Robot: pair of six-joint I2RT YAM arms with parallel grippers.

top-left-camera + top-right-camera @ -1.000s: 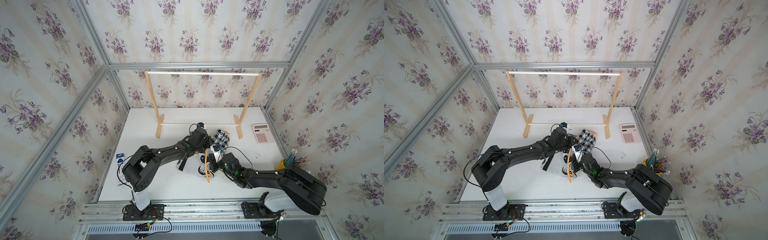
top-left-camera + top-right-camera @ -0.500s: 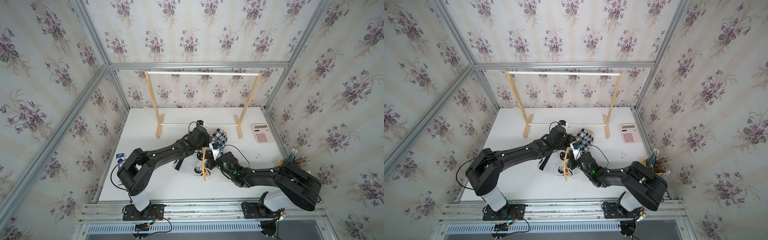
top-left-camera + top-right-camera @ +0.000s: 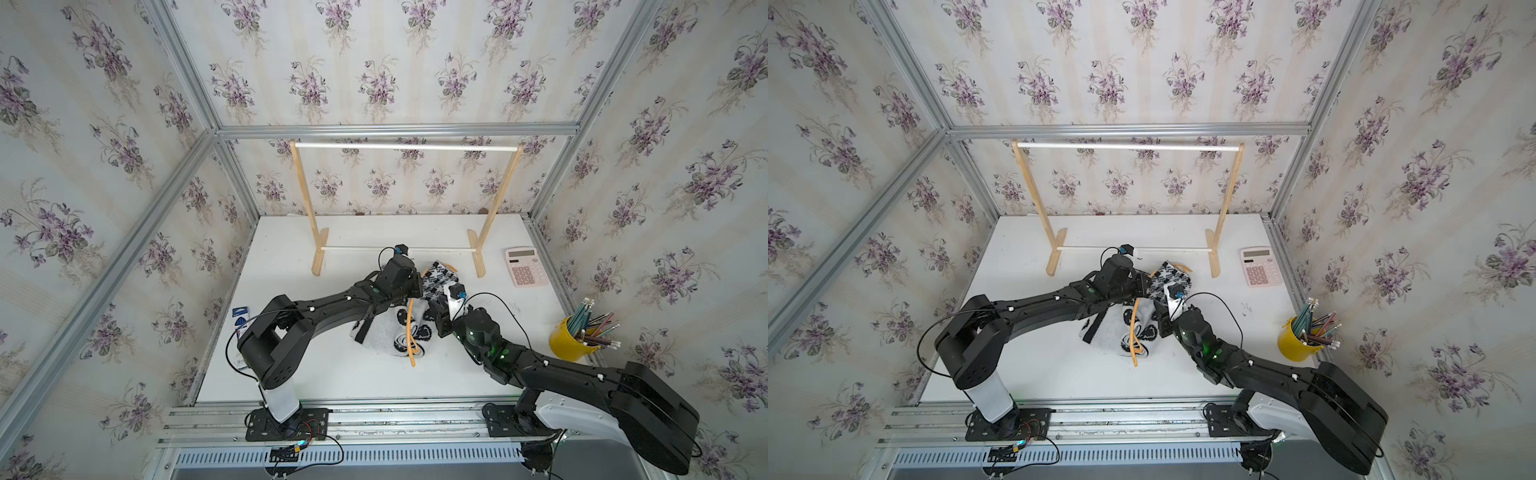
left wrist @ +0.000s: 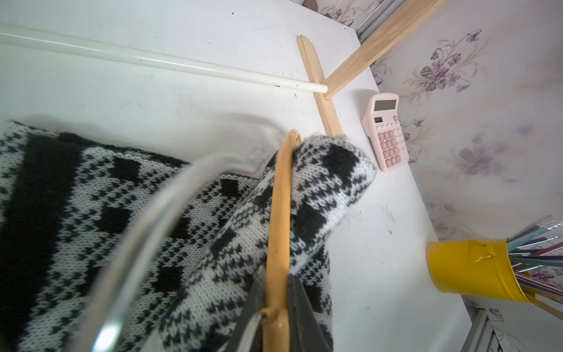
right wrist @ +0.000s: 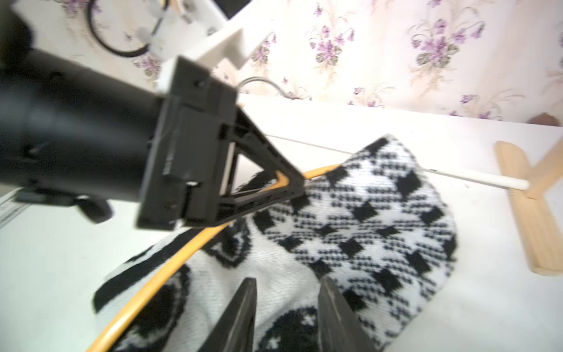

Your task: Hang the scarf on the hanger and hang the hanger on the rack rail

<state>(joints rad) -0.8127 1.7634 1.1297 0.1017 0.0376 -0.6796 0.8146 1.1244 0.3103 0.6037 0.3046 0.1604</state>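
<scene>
My left gripper is clamped on the hanger near its hook, holding the wooden frame over the table so cloth can pass round it. The scarf lies mid-table between both arms, its check end folded over one hanger arm, its grey patterned half spread beneath the other. My right gripper hovers over the grey half with jaws partly apart and nothing between them, placed, I judge, to pinch and draw more cloth across. Behind stands the rack; a calculator lies beside its foot. The yellow cup at the table edge holds pencils.
</scene>
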